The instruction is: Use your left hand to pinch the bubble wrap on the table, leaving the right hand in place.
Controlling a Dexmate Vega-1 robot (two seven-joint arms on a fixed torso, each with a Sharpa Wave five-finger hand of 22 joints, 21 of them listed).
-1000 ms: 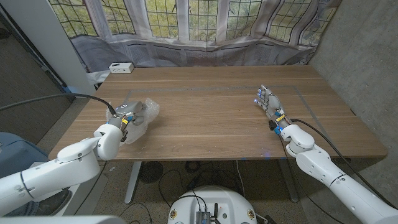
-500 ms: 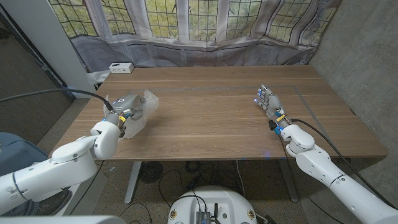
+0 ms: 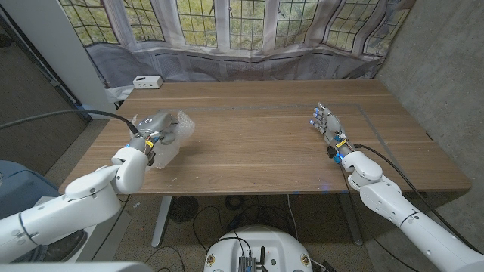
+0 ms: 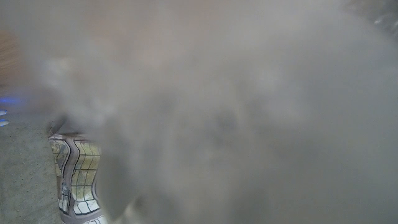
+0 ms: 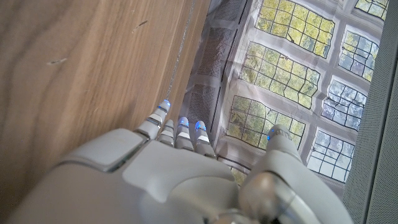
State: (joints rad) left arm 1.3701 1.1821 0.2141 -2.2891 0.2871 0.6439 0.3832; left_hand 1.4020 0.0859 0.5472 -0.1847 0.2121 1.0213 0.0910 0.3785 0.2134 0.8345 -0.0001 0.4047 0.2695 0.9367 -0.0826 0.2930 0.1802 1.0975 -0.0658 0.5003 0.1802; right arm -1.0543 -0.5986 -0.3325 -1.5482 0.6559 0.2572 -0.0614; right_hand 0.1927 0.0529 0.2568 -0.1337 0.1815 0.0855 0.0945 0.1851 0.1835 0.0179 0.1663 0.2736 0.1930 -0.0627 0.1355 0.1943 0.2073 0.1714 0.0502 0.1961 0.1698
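Left hand (image 3: 155,130) near the table's (image 3: 249,151) left edge, holding the bubble wrap (image 3: 171,136) bunched up in its fingers. Right hand (image 3: 326,125) far off over the table's right half, holding nothing, fingers straight and close together. Lots of bare wood in between.

I find no writing, label, brand, number or sign that I can read in any view. The small white box (image 3: 147,81) at the far left corner of the wooden counter (image 3: 257,143) is too small to show any print.
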